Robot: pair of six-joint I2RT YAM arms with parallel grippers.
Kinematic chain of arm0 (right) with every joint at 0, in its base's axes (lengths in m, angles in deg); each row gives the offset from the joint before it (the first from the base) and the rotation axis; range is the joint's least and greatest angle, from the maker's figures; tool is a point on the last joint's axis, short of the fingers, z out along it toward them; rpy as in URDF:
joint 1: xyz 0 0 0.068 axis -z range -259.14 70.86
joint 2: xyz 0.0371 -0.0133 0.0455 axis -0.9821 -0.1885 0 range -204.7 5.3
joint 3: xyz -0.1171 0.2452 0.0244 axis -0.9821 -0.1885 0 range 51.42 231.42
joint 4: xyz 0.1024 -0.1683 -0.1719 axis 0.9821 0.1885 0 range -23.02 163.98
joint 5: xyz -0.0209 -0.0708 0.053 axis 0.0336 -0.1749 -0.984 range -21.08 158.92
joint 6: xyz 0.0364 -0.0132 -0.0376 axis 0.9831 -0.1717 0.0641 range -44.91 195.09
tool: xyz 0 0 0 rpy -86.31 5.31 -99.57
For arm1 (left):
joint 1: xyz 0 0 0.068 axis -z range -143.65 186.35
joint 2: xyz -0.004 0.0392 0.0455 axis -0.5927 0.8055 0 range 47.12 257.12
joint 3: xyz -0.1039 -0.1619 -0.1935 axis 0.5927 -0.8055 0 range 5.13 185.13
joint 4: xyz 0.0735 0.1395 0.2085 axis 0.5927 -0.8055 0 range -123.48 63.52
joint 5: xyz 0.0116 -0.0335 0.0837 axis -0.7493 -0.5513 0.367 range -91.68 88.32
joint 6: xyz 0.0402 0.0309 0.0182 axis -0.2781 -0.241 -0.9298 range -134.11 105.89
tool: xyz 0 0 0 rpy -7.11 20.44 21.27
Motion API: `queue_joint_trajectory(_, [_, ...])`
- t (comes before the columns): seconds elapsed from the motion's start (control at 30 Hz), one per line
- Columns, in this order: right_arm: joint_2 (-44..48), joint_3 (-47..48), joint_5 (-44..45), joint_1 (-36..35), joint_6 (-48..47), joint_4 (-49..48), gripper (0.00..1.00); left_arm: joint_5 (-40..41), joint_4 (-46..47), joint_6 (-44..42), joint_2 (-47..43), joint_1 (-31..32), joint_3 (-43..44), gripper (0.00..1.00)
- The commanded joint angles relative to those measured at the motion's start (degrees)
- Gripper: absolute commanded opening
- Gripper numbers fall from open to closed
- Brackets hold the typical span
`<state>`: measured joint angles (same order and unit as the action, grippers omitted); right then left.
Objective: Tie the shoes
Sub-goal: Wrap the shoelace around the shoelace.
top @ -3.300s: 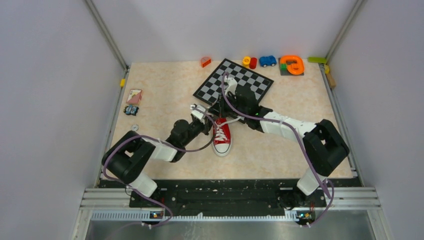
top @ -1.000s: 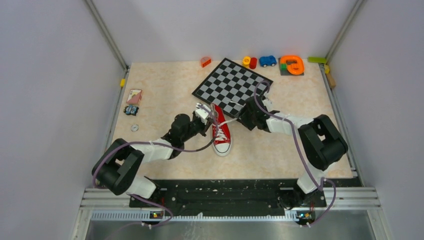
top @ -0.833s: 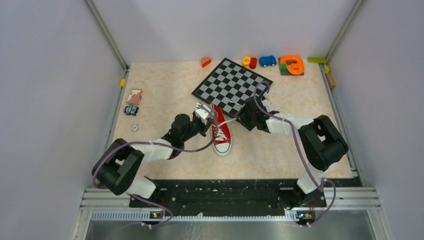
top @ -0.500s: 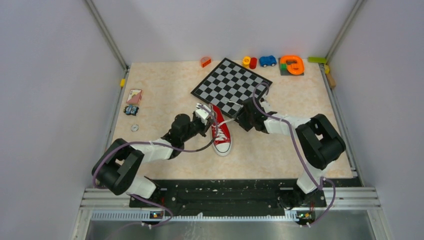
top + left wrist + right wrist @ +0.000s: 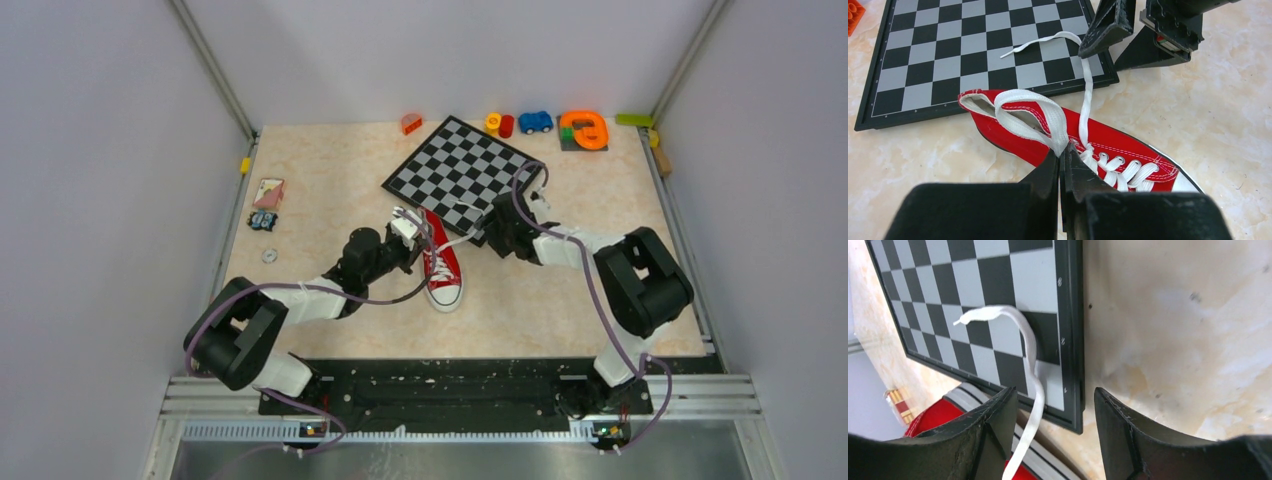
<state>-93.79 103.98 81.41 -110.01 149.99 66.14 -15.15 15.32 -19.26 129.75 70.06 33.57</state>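
Just in front of the chessboard's [image 5: 455, 160] near edge lies the red shoe [image 5: 443, 270], toe pointing away from the board, with the left gripper [image 5: 1062, 152] pinched tight on a loop of white lace [image 5: 1033, 112], and at the board's nearest corner the right gripper [image 5: 1053, 402] holds its jaws apart around the loose lace end [image 5: 1029, 352].

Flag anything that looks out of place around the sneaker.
The red sneaker is untied. One loose lace end strays across the corner of the chessboard and passes between the open right jaws, not clamped. The other lace forms a loop pinched in the shut left jaws. Nothing looks spilled or damaged.
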Motion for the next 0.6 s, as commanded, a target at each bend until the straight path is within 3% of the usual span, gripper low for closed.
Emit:
queue_joint_trajectory(0.0, [2.9, 0.3, 3.7, 2.1, -8.3, -2.2, 0.58, 0.3, 0.6, -0.8, -2.2, -0.3, 0.0, 0.00])
queue_joint_trajectory(0.13, [8.2, -1.4, 3.3, 1.3, -17.3, -1.6, 0.56, 2.6, 0.2, -0.1, -2.7, -0.3, -0.4, 0.00])
queue_joint_trajectory(0.27, [13.2, -5.8, 0.2, 0.2, -10.9, -1.0, 0.57, 7.8, -1.2, 0.3, -4.2, -0.4, -0.9, 0.00])
queue_joint_trajectory(0.37, [14.7, -4.8, 3.4, -4.6, -5.6, 2.6, 0.63, 8.9, -1.2, -0.2, -5.0, -0.5, -1.6, 0.00])
queue_joint_trajectory(0.57, [10.2, -4.4, 3.4, -7.8, 1.0, -3.6, 0.65, 7.1, -0.9, -0.5, -4.3, -0.5, -1.7, 0.00])
